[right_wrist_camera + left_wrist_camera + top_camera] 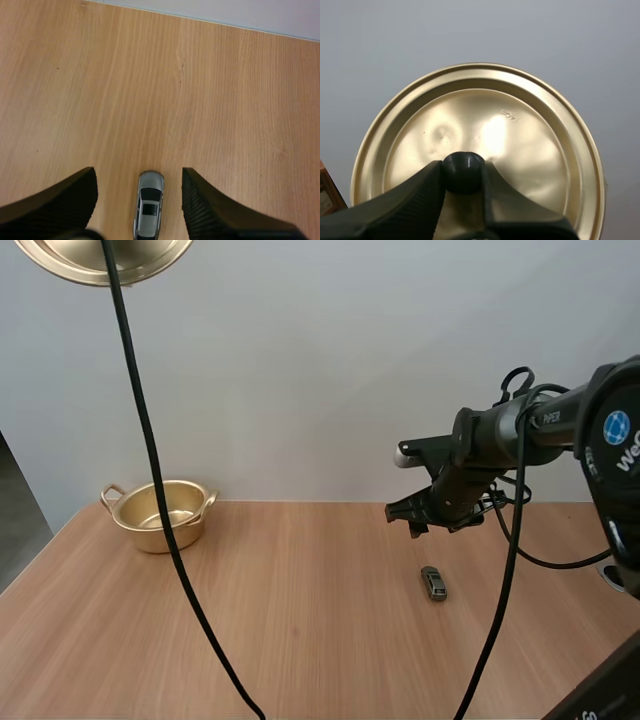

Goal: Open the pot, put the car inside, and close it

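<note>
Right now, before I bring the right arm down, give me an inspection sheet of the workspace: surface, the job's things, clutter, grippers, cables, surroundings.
Surface: wooden table, bare wood around the job's things.
Pot: at the far left of the table, open, looks empty.
Lid: off the pot, held up in the air.
Car: small and silver, on its wheels on the table, well to the right of the pot.
Clutter: nothing seen.
Left gripper: shut on the lid's black knob.
Right gripper: open, above the car, one finger to each side of it, not touching.
Cables: black ones in view, on the left and by the right arm.
Surroundings: plain pale wall behind the table.
</note>
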